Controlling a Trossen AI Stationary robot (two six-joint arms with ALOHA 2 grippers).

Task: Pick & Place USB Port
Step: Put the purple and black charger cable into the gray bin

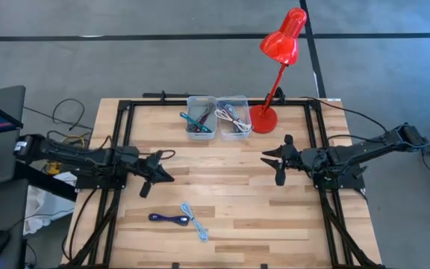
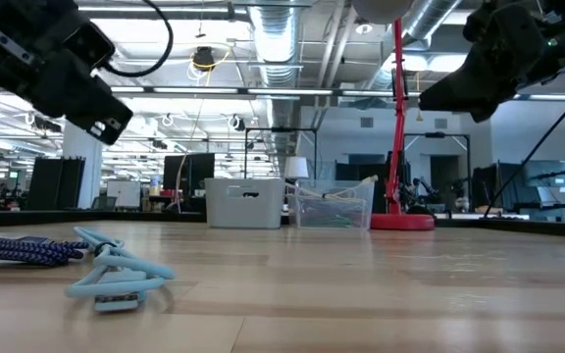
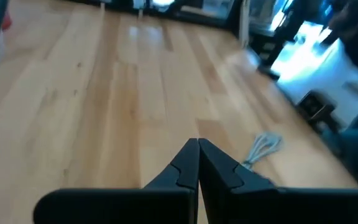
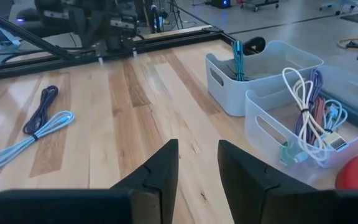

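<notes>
Two coiled USB cables lie on the wooden table near its front edge: a dark blue one (image 1: 167, 218) (image 4: 40, 108) and a light blue one (image 1: 197, 223) (image 2: 116, 279) (image 4: 18, 145). My left gripper (image 1: 167, 177) (image 3: 197, 144) hovers shut above the table's left half, a little beyond the cables, holding nothing. My right gripper (image 1: 272, 164) (image 4: 197, 155) hovers open above the right half, with nothing between its fingers. In the left wrist view the light cable (image 3: 263, 149) shows just past the fingertips.
Two clear bins (image 1: 201, 116) (image 1: 234, 116) stand at the far edge, each with cables in it (image 4: 238, 59) (image 4: 309, 121). A red desk lamp (image 1: 264, 118) stands to their right. A black frame (image 1: 118, 149) runs along the table's sides.
</notes>
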